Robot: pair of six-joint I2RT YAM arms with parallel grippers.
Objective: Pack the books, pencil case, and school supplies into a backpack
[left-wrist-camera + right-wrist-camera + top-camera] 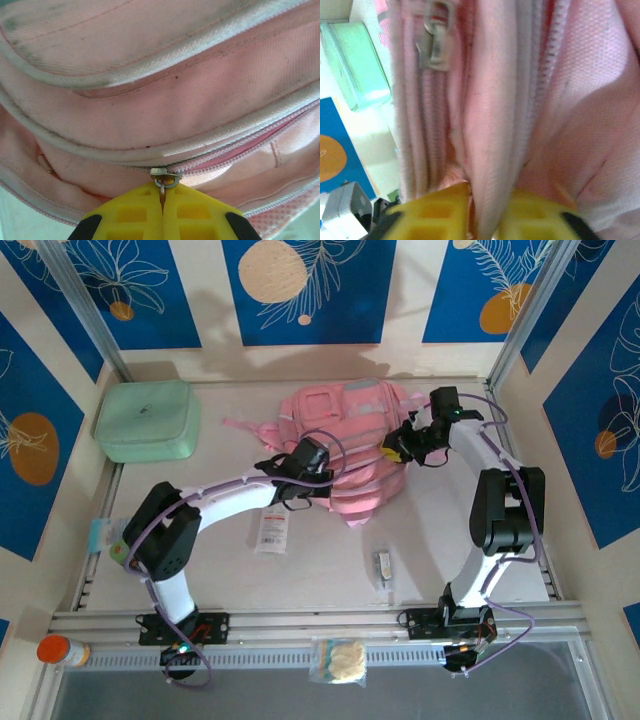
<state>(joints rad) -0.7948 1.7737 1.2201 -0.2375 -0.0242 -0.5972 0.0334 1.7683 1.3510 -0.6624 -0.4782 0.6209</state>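
Finding no legible writing: only red and dark print on the pencil case, too small to read. Seeing the backpack in the top view as a pale pink heap, lying toward the far middle of the surface, with straps trailing to its left. Placing the pencil case just near-left of the backpack, the tiny pale supply item near-right of it, and the mint case well off to its left. Getting from the left wrist view what the top view is hiding: the left gripper pressed together on a metal zip pull beside a pink zip line. Getting from the right wrist view the right gripper standing slightly apart with a fold of backpack fabric between its fingers; not being able to tell whether squeezing or loose. Also catching a grey zip slider there.
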